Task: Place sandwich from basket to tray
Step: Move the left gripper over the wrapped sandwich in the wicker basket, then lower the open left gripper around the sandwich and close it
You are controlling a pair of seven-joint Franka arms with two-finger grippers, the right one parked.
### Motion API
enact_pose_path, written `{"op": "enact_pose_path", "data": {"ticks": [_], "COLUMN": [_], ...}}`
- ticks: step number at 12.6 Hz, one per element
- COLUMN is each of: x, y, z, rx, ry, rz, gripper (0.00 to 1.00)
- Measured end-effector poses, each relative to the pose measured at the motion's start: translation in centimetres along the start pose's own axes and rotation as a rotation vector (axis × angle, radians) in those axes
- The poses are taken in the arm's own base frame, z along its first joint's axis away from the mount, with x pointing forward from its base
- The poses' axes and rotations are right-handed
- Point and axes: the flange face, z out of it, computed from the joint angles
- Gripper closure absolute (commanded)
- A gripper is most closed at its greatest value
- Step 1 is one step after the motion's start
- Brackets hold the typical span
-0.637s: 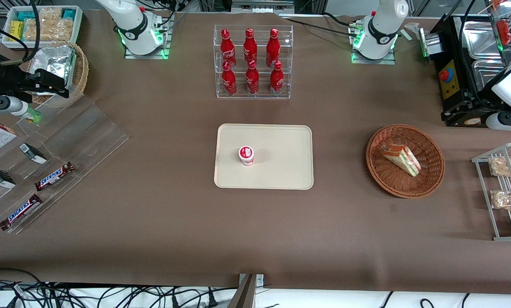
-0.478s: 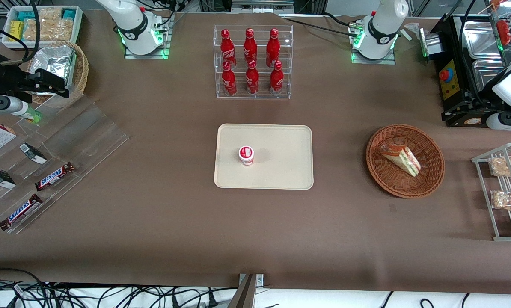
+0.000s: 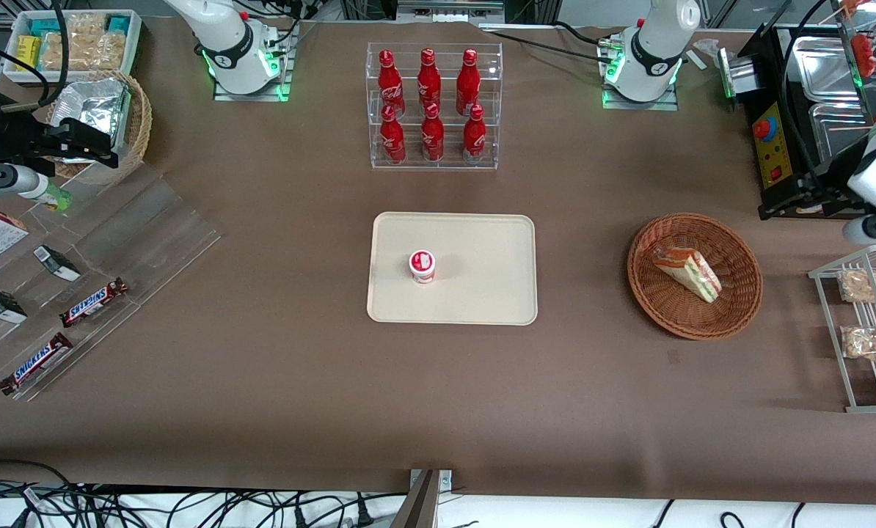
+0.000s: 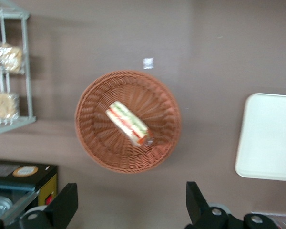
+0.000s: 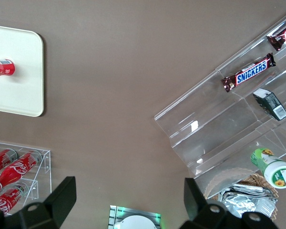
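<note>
The sandwich [image 3: 687, 273] is lying in the reddish-brown wicker basket [image 3: 739, 308], at the right of the front view, a wedge with red and green filling showing along one edge [image 4: 128, 123]. The basket [image 4: 93, 138] is sitting on the brown table [image 3: 262, 381], well apart from the cream tray [image 3: 482, 293] at mid-frame, where a small red-and-white cup [image 3: 422, 266] is standing upright. The left gripper [image 4: 128, 210] is hovering high above the table near the basket, its fingers [image 4: 66, 205] spread wide, holding nothing. A wire rack of bagged snacks [image 3: 867, 323] is standing at the right edge, beside the basket.
</note>
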Motion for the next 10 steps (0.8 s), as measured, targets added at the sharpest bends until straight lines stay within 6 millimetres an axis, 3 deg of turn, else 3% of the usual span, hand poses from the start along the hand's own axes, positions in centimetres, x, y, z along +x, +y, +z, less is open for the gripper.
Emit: {"op": "enact_pose_path", "data": {"ticks": [4, 10], "x": [1.2, -0.2], "y": [0.8, 1.2], "z": [8.9, 19.5], "rx": [0.02, 0.025], "ry": [0.0, 0.071], "rz": [-0.227, -0.514], "gripper": [0.0, 0.0]}}
